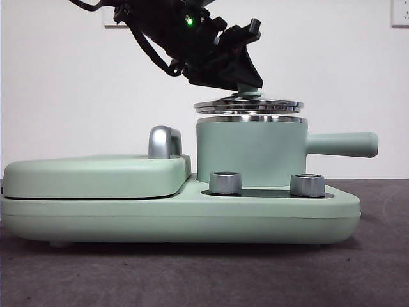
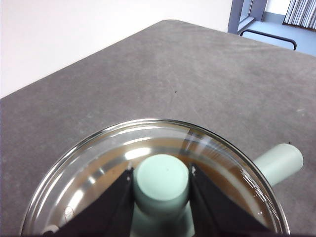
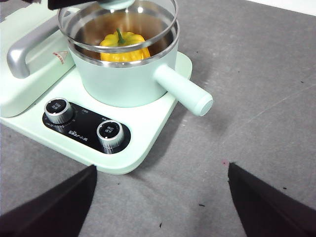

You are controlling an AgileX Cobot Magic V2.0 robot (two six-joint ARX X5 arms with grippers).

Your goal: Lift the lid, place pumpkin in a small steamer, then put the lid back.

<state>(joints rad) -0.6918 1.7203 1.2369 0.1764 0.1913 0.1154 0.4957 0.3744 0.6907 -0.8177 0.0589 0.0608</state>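
The lid (image 1: 249, 105) hangs a little above the small steamer (image 1: 249, 152), roughly level and over its steel rim. My left gripper (image 1: 248, 84) comes in from the upper left and is shut on the lid's mint-green knob (image 2: 162, 181). The glass of the lid (image 2: 98, 168) fills the lower half of the left wrist view. In the right wrist view the pumpkin (image 3: 123, 47) sits inside the steamer (image 3: 123, 81), seen through and under the raised lid (image 3: 163, 27). My right gripper (image 3: 162, 197) is open and empty, back over the table in front of the appliance.
The steamer stands on a wide mint-green appliance base (image 1: 192, 217) with two silver knobs (image 1: 225, 183) (image 1: 307, 185). A flat griddle cover (image 1: 96, 176) with a steel handle (image 1: 163, 142) lies to its left. The steamer's long handle (image 1: 342, 144) points right.
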